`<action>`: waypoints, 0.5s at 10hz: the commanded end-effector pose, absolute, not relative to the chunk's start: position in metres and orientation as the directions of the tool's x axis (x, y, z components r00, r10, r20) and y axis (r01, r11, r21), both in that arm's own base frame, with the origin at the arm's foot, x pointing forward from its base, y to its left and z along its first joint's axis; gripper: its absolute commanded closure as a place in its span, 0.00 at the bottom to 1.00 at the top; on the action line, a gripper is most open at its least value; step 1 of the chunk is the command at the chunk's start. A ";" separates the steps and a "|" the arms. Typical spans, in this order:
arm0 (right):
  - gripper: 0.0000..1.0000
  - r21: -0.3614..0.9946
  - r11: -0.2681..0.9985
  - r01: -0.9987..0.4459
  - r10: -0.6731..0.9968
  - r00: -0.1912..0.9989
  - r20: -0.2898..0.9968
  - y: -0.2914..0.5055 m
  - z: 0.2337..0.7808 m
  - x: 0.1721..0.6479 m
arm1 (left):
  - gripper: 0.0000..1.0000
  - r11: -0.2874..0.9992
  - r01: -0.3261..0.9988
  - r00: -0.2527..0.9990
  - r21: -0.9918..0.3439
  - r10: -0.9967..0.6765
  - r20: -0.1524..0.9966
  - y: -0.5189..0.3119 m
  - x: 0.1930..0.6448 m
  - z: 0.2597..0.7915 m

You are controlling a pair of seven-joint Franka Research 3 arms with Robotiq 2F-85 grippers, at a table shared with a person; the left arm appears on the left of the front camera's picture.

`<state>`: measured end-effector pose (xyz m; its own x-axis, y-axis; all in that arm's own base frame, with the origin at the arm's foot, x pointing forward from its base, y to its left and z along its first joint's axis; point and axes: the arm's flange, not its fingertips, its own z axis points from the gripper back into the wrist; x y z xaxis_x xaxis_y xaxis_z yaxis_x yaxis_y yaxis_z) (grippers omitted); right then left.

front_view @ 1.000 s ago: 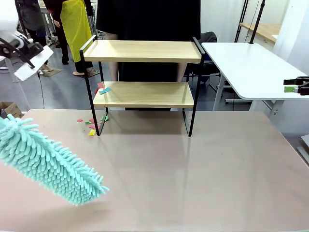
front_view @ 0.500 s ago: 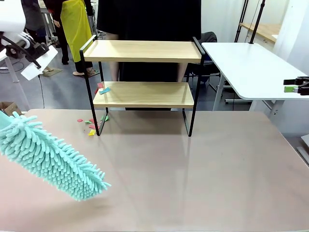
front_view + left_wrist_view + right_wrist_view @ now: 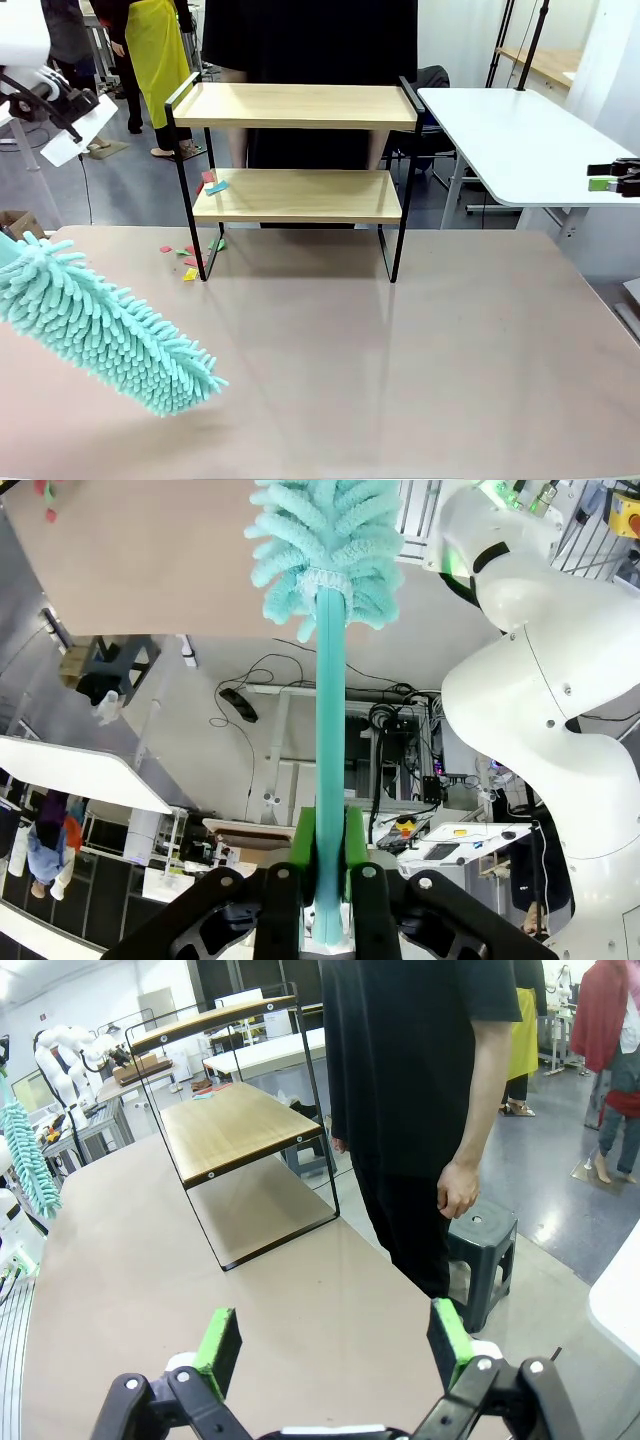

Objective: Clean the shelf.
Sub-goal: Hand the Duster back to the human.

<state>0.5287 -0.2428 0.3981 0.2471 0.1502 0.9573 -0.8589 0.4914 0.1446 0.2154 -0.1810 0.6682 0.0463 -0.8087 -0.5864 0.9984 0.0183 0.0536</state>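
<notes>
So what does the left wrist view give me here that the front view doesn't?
Left wrist view alone: the left claw shut on the duster's teal handle, green pads either side. Front view alone: the shelf, coloured scraps on its lower board's left end and more on the table by its left leg. Both views share the fluffy teal duster head and the tan tabletop.

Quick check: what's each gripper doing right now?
Left gripper: closed on the teal duster's handle.
Right gripper: open, holding nothing.
</notes>
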 end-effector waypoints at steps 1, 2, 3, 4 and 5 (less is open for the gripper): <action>0.00 0.141 0.492 -0.859 0.151 0.244 0.958 -0.241 0.400 0.528 | 0.86 0.020 0.999 0.043 0.046 -0.811 -0.583 -0.179 0.212 0.670; 0.00 0.141 0.492 -0.859 0.151 0.244 0.958 -0.241 0.400 0.528 | 0.86 0.020 0.999 0.043 0.046 -0.811 -0.583 -0.179 0.212 0.670; 0.00 0.145 0.491 -0.859 0.150 0.247 0.957 -0.243 0.398 0.529 | 0.86 0.018 0.998 0.046 0.054 -0.809 -0.586 -0.181 0.215 0.668; 0.00 0.154 0.488 -0.859 0.109 0.236 0.966 -0.233 0.412 0.527 | 0.86 0.078 0.996 0.092 0.048 -0.854 -0.513 -0.179 0.223 0.666; 0.00 0.180 0.456 -0.872 0.086 0.244 0.966 -0.219 0.424 0.524 | 0.86 0.053 0.998 0.062 0.032 -0.888 -0.455 -0.180 0.227 0.656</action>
<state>0.5283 -0.2356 0.4081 0.2374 0.1381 0.9615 -0.8692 0.4723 0.1468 0.2231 -0.1803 0.6651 0.0545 -0.8463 -0.5299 0.9984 0.0390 0.0403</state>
